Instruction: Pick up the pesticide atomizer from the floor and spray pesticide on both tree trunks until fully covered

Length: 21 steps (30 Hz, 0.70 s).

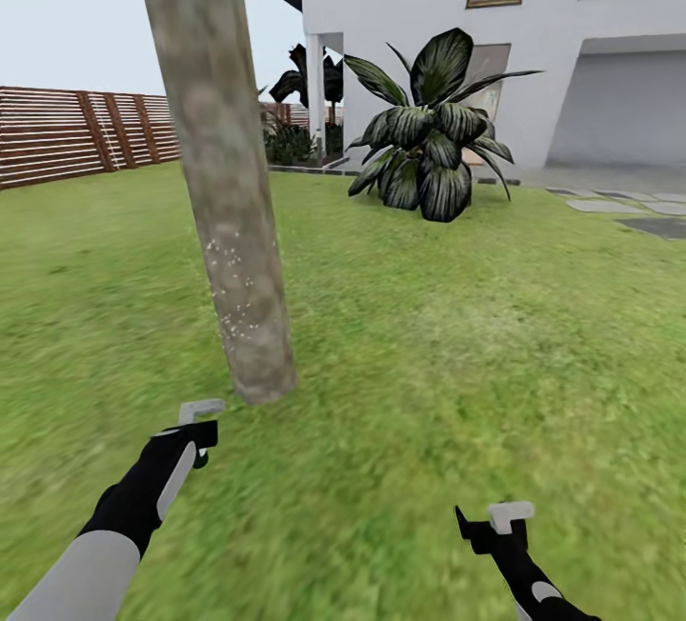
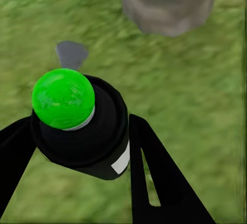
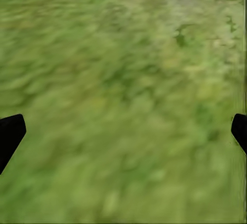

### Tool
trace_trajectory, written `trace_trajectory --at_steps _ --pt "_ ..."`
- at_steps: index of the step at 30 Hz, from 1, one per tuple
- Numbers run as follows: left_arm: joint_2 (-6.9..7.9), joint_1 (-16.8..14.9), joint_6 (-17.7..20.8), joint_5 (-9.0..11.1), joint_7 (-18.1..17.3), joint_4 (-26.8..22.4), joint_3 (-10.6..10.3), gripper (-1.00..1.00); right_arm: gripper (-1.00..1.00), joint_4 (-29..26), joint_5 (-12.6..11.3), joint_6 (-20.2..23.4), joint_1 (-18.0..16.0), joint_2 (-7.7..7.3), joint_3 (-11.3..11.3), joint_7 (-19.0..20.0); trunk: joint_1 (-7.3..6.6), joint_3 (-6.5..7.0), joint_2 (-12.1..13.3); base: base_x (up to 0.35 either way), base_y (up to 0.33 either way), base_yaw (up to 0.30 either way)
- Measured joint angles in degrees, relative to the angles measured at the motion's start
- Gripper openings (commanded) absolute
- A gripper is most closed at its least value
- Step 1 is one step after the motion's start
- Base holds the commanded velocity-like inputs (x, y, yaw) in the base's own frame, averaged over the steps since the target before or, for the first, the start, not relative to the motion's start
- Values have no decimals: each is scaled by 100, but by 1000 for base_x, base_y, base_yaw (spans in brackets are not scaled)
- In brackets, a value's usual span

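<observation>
A thick mottled grey-tan tree trunk [image 1: 224, 192] rises from the garden lawn [image 1: 457, 345] just ahead and left of centre. Fine white specks of pesticide [image 1: 232, 290] dot its lower part. My left gripper [image 1: 198, 430] hovers low, a short way in front of the trunk's base. In the left wrist view this gripper [image 2: 82, 144] is shut on the pesticide atomizer [image 2: 85, 136], a black bottle with a green top and white label, and the trunk base [image 2: 170, 2] lies beyond it. My right gripper [image 1: 497, 521] hangs over grass at the lower right, open and empty [image 3: 123, 131].
A brown slatted fence [image 1: 67, 130] runs along the back left. A white house [image 1: 543, 40] stands at the back right, with a large dark broad-leaved plant [image 1: 429, 140] before it and paving stones [image 1: 619, 207] at the right. Grass spreads right of the trunk.
</observation>
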Motion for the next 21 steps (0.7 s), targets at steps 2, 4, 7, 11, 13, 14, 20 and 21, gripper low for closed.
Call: trace_trajectory --at_steps 2,4,7,11,13,14,20,21 --pt "-4 3 0 6 0 0 0 -100 100 1 0 0 0 1 0 0 0 0 0 90 -276 7" --pt "-8 5 0 6 0 0 6 -100 100 4 0 0 0 -1 0 0 0 0 0 98 -276 2" --pt "-9 5 0 5 0 0 9 -100 100 3 0 0 0 -6 0 0 0 0 0 121 -276 0" --pt "-9 5 0 6 6 0 16 -100 100 3 0 0 0 -7 0 0 0 0 0 157 -260 0" --pt "-9 5 0 7 8 0 17 -100 100 5 0 0 0 -7 0 0 0 0 0 170 -252 0" --pt "-9 5 0 7 8 0 17 -100 100 6 0 0 0 -7 0 0 0 0 0 171 -251 0" --pt "-9 5 0 7 9 0 18 -100 100 5 0 0 0 -7 0 0 0 0 0 171 -251 0" --pt "-9 5 0 7 9 0 18 -100 100 6 0 0 0 -7 0 0 0 0 0 171 -251 0"
